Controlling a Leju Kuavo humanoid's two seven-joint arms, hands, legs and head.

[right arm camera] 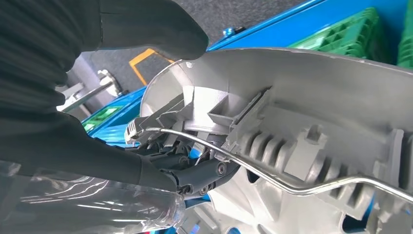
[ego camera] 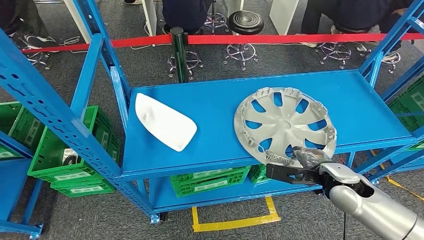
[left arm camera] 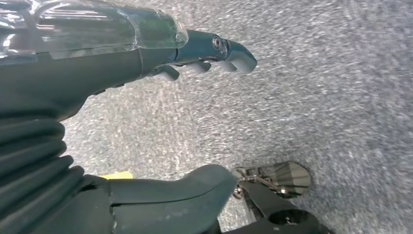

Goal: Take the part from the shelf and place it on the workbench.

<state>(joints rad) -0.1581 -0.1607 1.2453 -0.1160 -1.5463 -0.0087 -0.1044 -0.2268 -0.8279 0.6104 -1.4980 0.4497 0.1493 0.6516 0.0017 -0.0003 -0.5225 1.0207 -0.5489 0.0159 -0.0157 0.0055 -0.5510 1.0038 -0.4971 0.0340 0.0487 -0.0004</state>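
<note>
Where its ribbed rim overhangs, right hand (ego camera: 300,167) grips grey spoked hubcap (ego camera: 285,125).

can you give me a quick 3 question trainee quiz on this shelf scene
1. True or false: the right hand grips the grey wheel cover at its near rim.
2. Which lies further to the robot's left on the blue shelf? A) the white part B) the wheel cover
3. Fill in: the crates beside the shelf are coloured ____.

Key: 1 true; 2 A; 3 green
</note>
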